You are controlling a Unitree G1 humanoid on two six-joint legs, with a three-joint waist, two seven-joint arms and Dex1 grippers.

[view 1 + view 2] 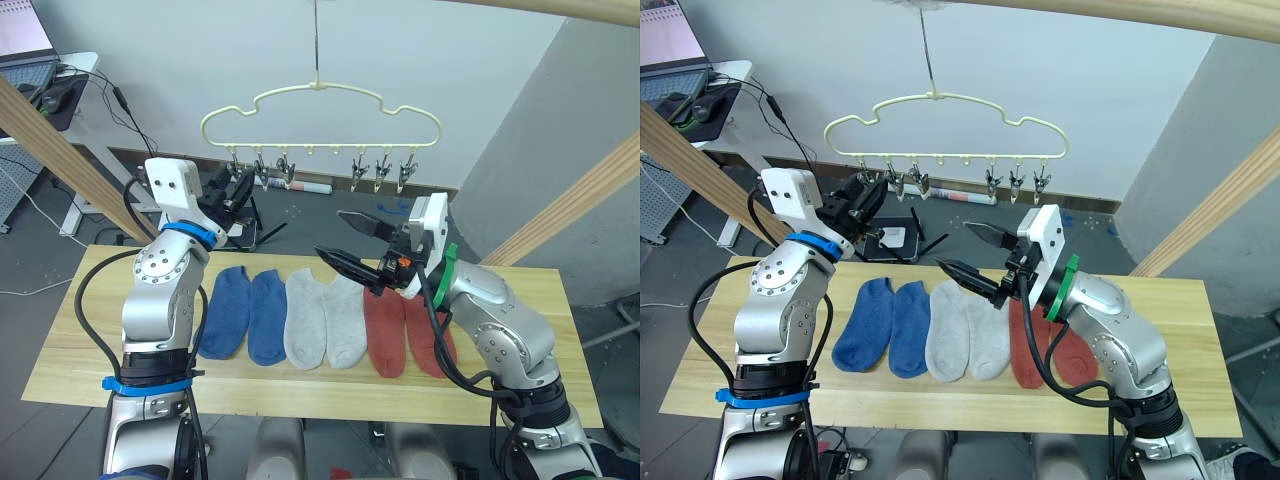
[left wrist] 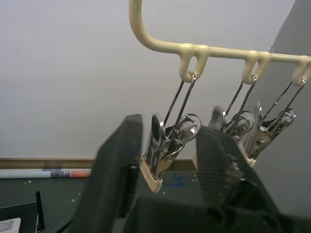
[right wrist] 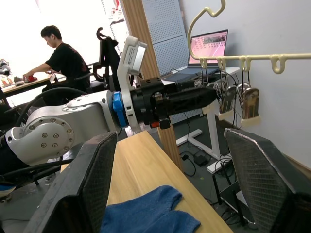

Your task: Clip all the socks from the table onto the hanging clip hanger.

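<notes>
Left eye view: six socks (image 1: pixel 325 318) flat on table (image 1: pixel 80 350), clip hanger (image 1: pixel 320 110) bare.

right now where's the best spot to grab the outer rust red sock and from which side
Probably its cuff end, the end nearest the hanger, coming straight down from above. The outer rust red sock lies flat on the table with its inner edge against its twin, so a side approach is blocked there. The right gripper, open, hangs closest.
</notes>
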